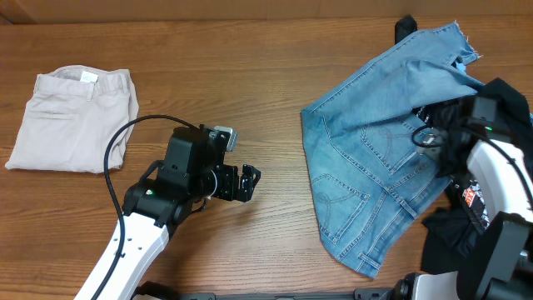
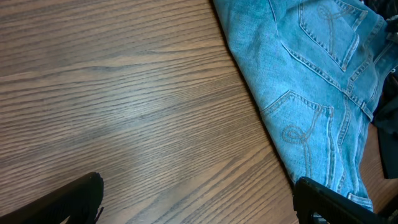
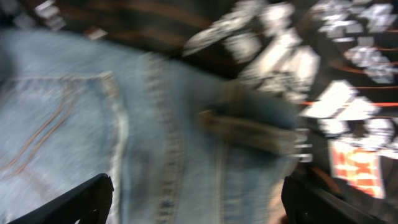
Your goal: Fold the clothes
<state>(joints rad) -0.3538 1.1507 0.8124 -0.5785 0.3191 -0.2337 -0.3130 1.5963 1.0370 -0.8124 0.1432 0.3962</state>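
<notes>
Table [image 1: 250, 83] bears jeans [image 1: 366, 167]; left gripper [image 2: 199, 199], right gripper [image 3: 193, 196] gape.

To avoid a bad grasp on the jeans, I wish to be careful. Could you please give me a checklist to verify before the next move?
1. Left fingers open, over bare table: ok.
2. Right fingers spread wide above the jeans: ok.
3. Right fingers touching denim: cannot tell, view blurred.
4. Jeans lying flat: not ok, rumpled, one part folded over.
5. Black jersey apart from jeans: not ok, it lies against the waistband.
6. Beige trousers out of the way: ok, folded, far left.
</notes>
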